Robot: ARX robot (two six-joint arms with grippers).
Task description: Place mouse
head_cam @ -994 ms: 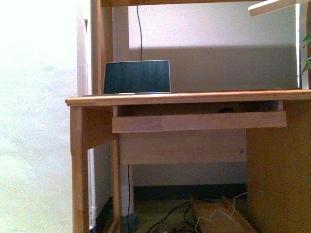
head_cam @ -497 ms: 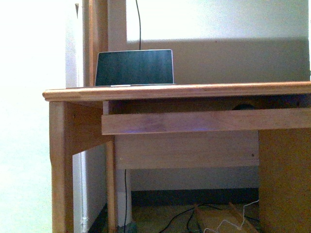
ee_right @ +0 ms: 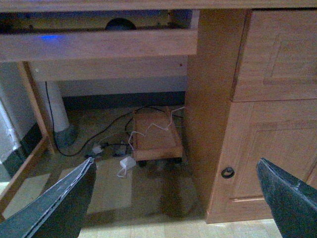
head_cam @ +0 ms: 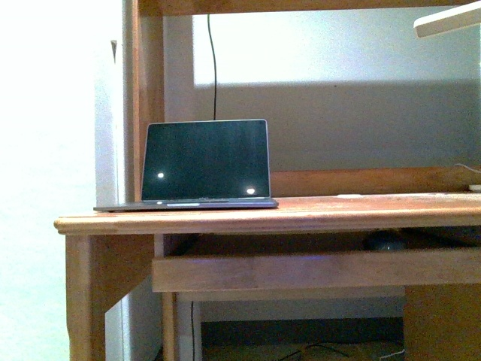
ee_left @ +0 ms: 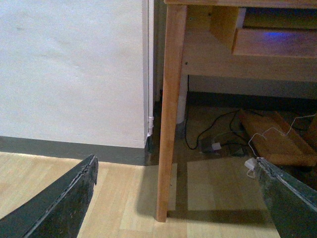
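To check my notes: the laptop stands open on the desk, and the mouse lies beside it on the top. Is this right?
No. The mouse lies on the tray under the desk top, not beside the laptop, as the front view shows. The rest holds.

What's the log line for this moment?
mouse: on pull-out shelf under desk | laptop: open on desk | left gripper: open, empty | right gripper: open, empty

Shows only the dome of the mouse (ee_right: 120, 23) above the tray rail (ee_right: 99, 45); from the front, just a dim blur in shadow. Cuts the bench (head_cam: 301, 214) off at the right edge. Crops the left gripper (ee_left: 176, 166) and right gripper (ee_right: 176, 163) to finger ends, bodies out of frame.
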